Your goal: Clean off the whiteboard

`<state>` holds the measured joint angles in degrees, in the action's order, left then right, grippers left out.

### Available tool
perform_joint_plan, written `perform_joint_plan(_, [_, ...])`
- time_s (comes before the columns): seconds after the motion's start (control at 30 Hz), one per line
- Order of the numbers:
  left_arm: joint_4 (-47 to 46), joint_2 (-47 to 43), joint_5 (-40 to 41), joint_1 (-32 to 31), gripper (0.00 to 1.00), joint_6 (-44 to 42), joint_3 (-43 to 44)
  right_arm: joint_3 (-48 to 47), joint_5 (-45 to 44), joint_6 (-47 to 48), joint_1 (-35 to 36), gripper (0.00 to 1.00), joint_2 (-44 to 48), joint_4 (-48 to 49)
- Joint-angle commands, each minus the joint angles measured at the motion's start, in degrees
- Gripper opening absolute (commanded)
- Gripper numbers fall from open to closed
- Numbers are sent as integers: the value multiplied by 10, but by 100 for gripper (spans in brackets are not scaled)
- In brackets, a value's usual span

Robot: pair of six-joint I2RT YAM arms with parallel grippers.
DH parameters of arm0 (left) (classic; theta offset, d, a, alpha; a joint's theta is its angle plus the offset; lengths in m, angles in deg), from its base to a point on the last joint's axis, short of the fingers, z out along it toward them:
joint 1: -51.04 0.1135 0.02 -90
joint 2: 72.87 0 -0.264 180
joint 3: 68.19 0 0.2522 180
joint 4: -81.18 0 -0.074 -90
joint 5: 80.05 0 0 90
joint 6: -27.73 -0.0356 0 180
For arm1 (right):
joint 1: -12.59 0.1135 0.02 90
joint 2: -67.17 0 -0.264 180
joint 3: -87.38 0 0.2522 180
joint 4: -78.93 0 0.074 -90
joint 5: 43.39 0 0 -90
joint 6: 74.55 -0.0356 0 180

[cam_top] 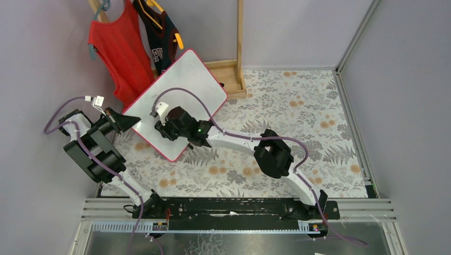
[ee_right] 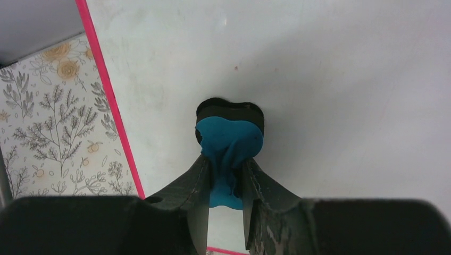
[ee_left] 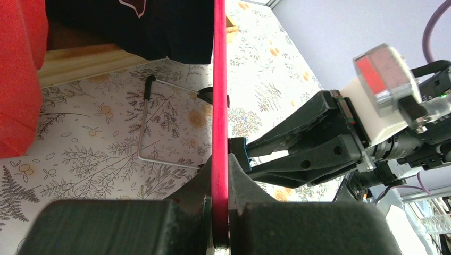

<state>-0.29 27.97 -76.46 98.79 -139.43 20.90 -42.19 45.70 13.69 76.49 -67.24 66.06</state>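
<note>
Far left, a red shirt (cam_top: 119, 50) is hanging up. Just in front of it, the left fingers (ee_left: 240, 185) are clamped tight on the pink edge of the whiteboard (cam_top: 186, 79), which stands propped up at the back-left of the flowery worktop (cam_top: 298, 106). Over on the board's white face, the right fingers (ee_right: 190, 187) are squeezing a blue pad (ee_right: 230, 139) that's pressed right against it.

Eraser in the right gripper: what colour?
Blue eraser, black pad underneath against the whiteboard; right wrist view shows it best.
</note>
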Motion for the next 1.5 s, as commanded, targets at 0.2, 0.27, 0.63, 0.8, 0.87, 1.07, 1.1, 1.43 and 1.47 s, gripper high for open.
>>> perform_joint_plan(0.2, [-15, -3, 98, -2, 0, -24, -14, 151, -5, -40, -7, 0, 51, 39])
perform_joint_plan(0.27, [-15, -2, 99, -3, 0, -24, -15, 174, -9, -43, -7, 0, 64, 50])
perform_joint_plan(0.63, [-15, -7, 99, -3, 0, -28, -26, -13, 9, -10, -4, 0, -1, -52])
perform_joint_plan(0.8, [-14, -12, 98, -4, 0, -28, -29, -96, 1, 8, -3, 0, -30, -73])
perform_joint_plan(0.87, [-15, -13, 97, -3, 0, -28, -32, -121, -1, 17, -3, 0, -37, -77])
perform_joint_plan(1.07, [-15, -16, 96, -3, 0, -29, -34, -123, -3, 31, -4, 0, -36, -28])
perform_joint_plan(1.1, [-15, -16, 97, -3, 0, -29, -33, -122, -4, 33, -4, 0, -37, -17])
perform_joint_plan(1.43, [-15, -21, 101, -3, 0, -30, -34, -129, 6, 51, -4, 0, -43, 67])
perform_joint_plan(1.47, [-15, -20, 102, -3, 0, -29, -34, -132, 3, 53, -4, 0, -42, 72])
